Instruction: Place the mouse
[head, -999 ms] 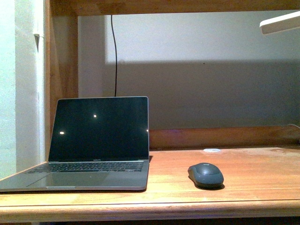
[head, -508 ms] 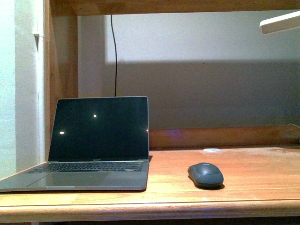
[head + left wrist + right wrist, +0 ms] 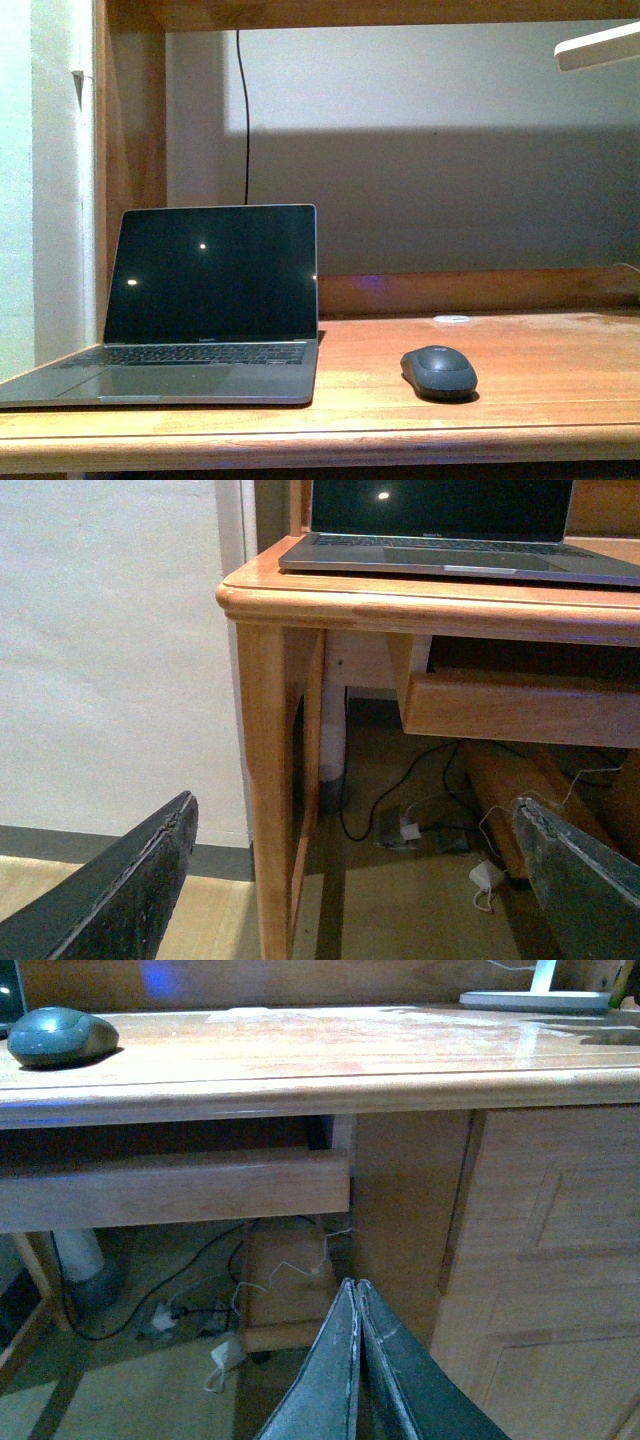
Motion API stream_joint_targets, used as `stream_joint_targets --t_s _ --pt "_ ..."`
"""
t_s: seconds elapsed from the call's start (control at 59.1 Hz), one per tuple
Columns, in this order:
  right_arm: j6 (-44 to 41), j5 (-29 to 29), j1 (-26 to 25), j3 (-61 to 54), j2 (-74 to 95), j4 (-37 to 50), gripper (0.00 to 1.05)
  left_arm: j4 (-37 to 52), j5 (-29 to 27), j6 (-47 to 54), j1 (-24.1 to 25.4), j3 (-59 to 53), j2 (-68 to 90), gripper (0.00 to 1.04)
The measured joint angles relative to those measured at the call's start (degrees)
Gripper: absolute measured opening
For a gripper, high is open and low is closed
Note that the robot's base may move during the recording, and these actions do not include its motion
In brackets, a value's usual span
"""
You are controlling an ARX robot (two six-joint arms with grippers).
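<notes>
The dark grey mouse (image 3: pixel 439 372) lies on the wooden desk (image 3: pixel 520 400), right of the open laptop (image 3: pixel 205 300); the right wrist view also has the mouse (image 3: pixel 60 1036) on the desktop. Neither arm appears in the front view. My left gripper (image 3: pixel 350 825) is open, its two dark fingers (image 3: pixel 120 895) wide apart, held low in front of the desk's left leg (image 3: pixel 272 780) with nothing between them. My right gripper (image 3: pixel 354 1290) is shut and empty, below the desk's front edge, near the cabinet side.
A small flat white disc (image 3: pixel 452 320) lies behind the mouse. A white lamp head (image 3: pixel 598 47) hangs at upper right, its base (image 3: pixel 535 1000) on the desk. A drawer (image 3: pixel 170 1195) sits under the desktop. Cables and adapters (image 3: pixel 420 830) lie on the floor.
</notes>
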Motion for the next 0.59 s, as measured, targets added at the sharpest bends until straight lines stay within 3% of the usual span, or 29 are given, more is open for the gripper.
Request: stream_joint_targets --t_s 0.034,0.593 --pt "0.0 0.0 0.0 0.0 0.0 0.0 0.04 0.0 0.0 0.0 0.0 0.0 0.0 0.97" --pt "-0.1 0.0 0.0 0.0 0.0 0.0 0.96 0.0 0.0 0.0 0.0 0.0 0.0 0.97"
